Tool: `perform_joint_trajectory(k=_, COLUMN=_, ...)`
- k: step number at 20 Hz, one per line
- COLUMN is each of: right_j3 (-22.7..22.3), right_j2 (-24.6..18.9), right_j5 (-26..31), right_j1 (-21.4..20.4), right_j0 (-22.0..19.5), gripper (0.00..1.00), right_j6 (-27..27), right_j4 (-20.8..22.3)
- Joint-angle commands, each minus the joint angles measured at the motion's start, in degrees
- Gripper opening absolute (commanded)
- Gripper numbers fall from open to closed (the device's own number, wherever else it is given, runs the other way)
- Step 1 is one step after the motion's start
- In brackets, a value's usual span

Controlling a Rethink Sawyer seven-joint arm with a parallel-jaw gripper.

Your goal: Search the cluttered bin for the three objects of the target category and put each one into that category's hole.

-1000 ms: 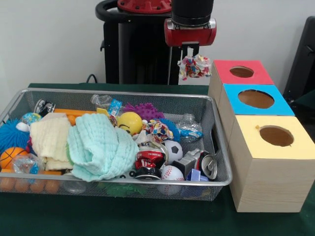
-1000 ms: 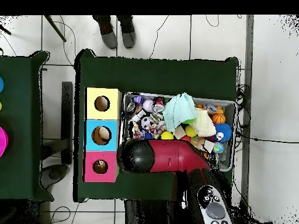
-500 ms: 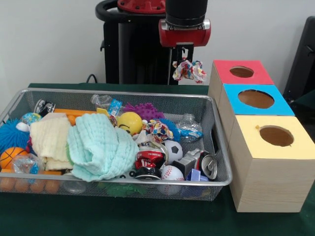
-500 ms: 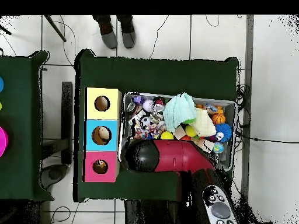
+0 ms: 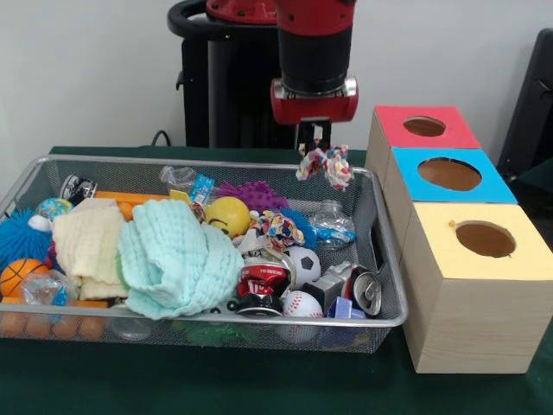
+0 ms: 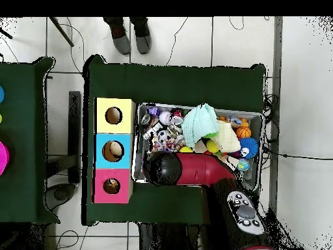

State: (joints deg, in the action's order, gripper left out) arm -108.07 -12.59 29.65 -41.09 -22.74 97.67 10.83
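Fingers [image 5: 313, 143] pinched on a multicoloured crumpled wrapper, which hangs above the far right corner of the wire mesh bin [image 5: 390, 294]. Bin packed: mint green cloth [image 5: 177, 257], yellow ball [image 5: 227, 216], baseball [image 5: 301, 304], crushed cans. Right of the bin, three wooden boxes with round holes: red-topped box [image 5: 423, 127], blue-topped box [image 5: 448, 175], yellow-topped box [image 5: 482, 241]. Green bench [image 6: 175, 81] underneath. A person's feet [image 6: 128, 41] stand beyond the bench.
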Motion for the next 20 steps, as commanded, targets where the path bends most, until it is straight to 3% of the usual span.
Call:
perform_joint_trajectory(k=1, right_j3=8.04, right_j2=-3.96, right_j5=-11.43, right_j1=13.2, right_j0=-1.98, gripper=0.0, right_j6=0.67, right_j4=4.13)
perform_joint_trajectory(k=9, right_j3=13.82, right_j2=-7.31, right_j5=-15.55, right_j1=22.09, right_j0=-4.15, gripper=0.0, right_j6=-2.18, right_j4=5.91)
perform_joint_trajectory(k=15, right_j3=14.28, right_j2=-7.18, right_j5=-16.22, right_j1=22.46, right_j0=-3.72, gripper=0.0, right_j6=-0.58, right_j4=7.15)
perform_joint_trajectory(k=16, right_j3=14.02, right_j2=-7.31, right_j5=-17.76, right_j1=22.34, right_j0=-3.86, gripper=1.0, right_j6=0.11, right_j4=8.26)
perform_joint_trajectory(k=20, right_j3=13.85, right_j2=-6.35, right_j5=-18.39, right_j1=22.1, right_j0=-3.11, gripper=1.0, right_j6=1.61, right_j4=8.22)
